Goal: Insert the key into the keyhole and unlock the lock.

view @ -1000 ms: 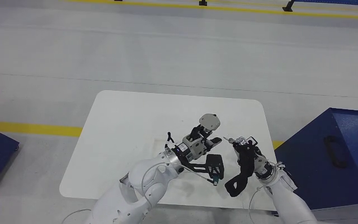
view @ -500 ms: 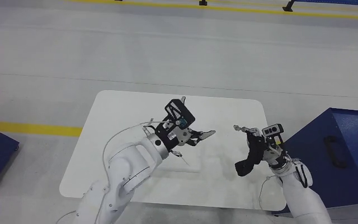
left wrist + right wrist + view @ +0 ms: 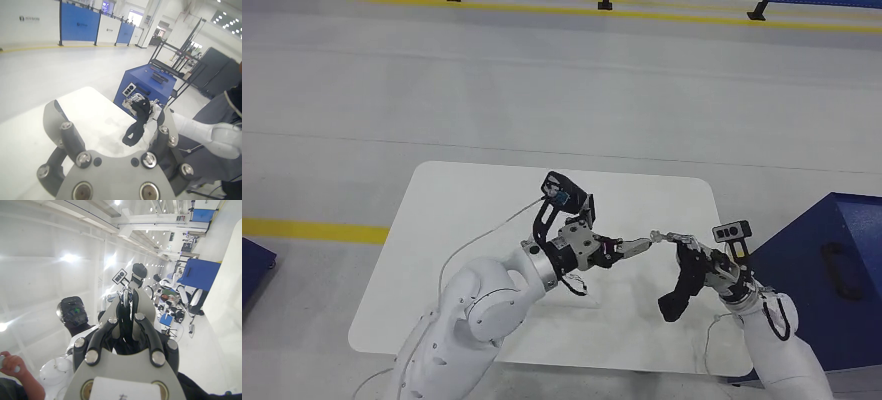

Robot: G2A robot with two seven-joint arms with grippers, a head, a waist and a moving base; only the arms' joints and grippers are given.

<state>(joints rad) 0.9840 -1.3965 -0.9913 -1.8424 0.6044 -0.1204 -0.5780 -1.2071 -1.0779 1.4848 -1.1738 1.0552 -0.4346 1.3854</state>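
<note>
My right gripper is held above the table's right side, shut on a small shiny metal piece and a black strap that dangles below it. I cannot tell whether the metal piece is the key or the lock. A thin silver tip pokes out toward my left gripper. The left gripper is open and holds nothing. It faces the right gripper from a short way off, not touching it. The strap hangs between its spread fingers, farther away.
The white table lies under both arms, its right edge close to the right gripper. A blue cabinet stands just off that edge, and its front rises behind the held piece.
The left arm turned its gripper to point at the right gripper, and its fingers opened wider. The right gripper shifted right and slightly back with the strap.
</note>
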